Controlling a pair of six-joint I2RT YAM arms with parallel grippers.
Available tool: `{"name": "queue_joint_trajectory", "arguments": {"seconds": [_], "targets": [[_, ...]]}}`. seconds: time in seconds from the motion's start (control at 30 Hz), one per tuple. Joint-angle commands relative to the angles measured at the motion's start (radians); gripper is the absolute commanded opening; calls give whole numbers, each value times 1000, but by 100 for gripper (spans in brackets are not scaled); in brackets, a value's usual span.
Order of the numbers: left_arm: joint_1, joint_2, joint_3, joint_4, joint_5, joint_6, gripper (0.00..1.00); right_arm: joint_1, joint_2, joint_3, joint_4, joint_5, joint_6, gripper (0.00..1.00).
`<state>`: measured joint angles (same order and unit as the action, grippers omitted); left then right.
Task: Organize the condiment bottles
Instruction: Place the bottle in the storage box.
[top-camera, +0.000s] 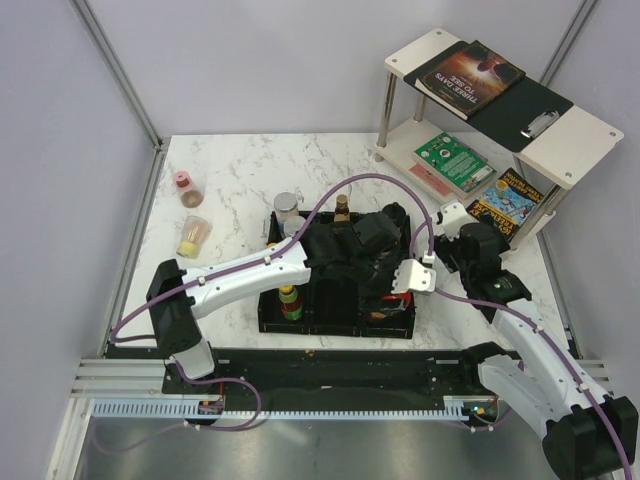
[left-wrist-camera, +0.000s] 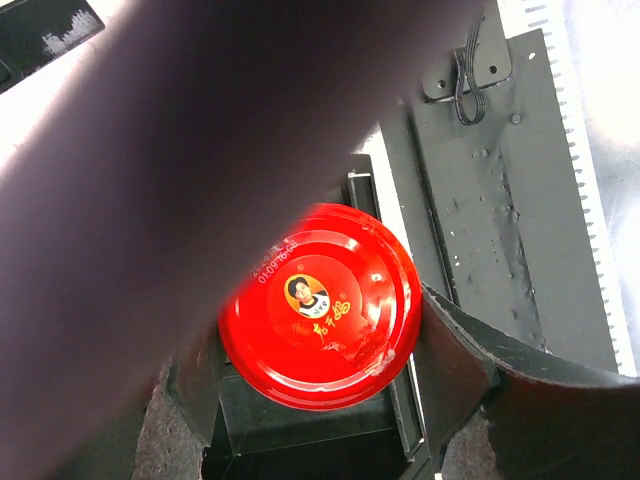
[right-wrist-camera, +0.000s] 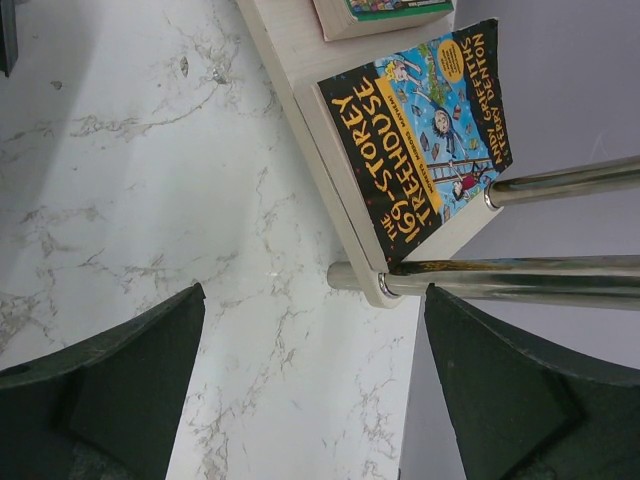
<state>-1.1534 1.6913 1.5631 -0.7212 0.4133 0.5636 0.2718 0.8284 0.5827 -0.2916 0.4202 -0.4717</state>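
Note:
My left gripper (left-wrist-camera: 315, 350) is shut on a red-capped jar (left-wrist-camera: 318, 305), one finger pressing each side just below the lid. It holds the jar over a compartment at the right end of the black tray (top-camera: 270, 322). In the top view only a sliver of that jar (top-camera: 401, 291) shows under the left gripper (top-camera: 393, 280). A yellow-capped sauce bottle (top-camera: 290, 301) stands in the tray's left part. A silver-lidded jar (top-camera: 287, 205) and a slim dark bottle (top-camera: 342, 208) stand in the tray's back row. My right gripper (right-wrist-camera: 310, 400) hangs open and empty over the marble.
A pink-lidded shaker (top-camera: 183, 183) and a tipped yellow-capped jar (top-camera: 193, 234) sit at the far left. A two-level shelf (top-camera: 500, 100) with books stands at the back right, its steel leg (right-wrist-camera: 520, 280) near the right gripper (top-camera: 452, 217). A purple cable (left-wrist-camera: 150, 200) blurs the left wrist view.

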Motion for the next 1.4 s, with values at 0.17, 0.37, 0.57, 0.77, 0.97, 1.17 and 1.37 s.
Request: {"name": "queue_joint_trajectory", "arguments": {"seconds": [0.17,0.37,0.57,0.77,0.97,1.17,1.37], "targets": [[-14,4,91,86,16,-21,2,-2,-2,5,28,0,5,98],[-17,15,89,85,35,-30,2,-2,-3,5,23,-3,5,98],[-19,33,95,95,50,-37,2,-2,-3,3,22,-6,4,98],[-19,65,83,120,71,-47,2,-2,-5,3,22,-8,4,98],[-19,51,-15,198,41,-42,2,-2,-6,3,16,-17,2,98],[-19,57,-69,250,33,-51,2,-2,-5,3,14,-21,1,98],[-17,51,-149,304,-5,-45,2,-3,-6,2,9,-29,-2,98]]}}
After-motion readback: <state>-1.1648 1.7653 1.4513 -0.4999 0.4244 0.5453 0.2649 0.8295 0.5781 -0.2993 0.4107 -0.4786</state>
